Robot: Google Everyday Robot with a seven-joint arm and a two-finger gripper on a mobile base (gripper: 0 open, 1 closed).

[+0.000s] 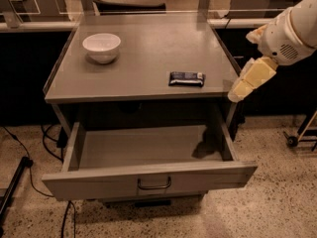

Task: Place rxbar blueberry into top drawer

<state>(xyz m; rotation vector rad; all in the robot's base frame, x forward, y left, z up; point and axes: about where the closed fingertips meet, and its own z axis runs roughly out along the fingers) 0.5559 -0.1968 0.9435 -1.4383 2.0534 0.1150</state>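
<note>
The rxbar blueberry point(186, 78), a small dark navy bar with a light right end, lies flat on the grey cabinet top near its front right. The top drawer point(148, 180) below is pulled wide open, its inside bare, with a small curved handle at the centre of its front panel. My gripper point(242, 87), cream coloured, hangs at the right edge of the cabinet top, a little to the right of the bar and apart from it, above the drawer's right side.
A white round bowl point(101, 47) stands at the back left of the cabinet top point(143, 58). Cables point(29, 167) trail on the speckled floor at the left. A wheeled stand point(299, 135) is at the far right. Counters run behind.
</note>
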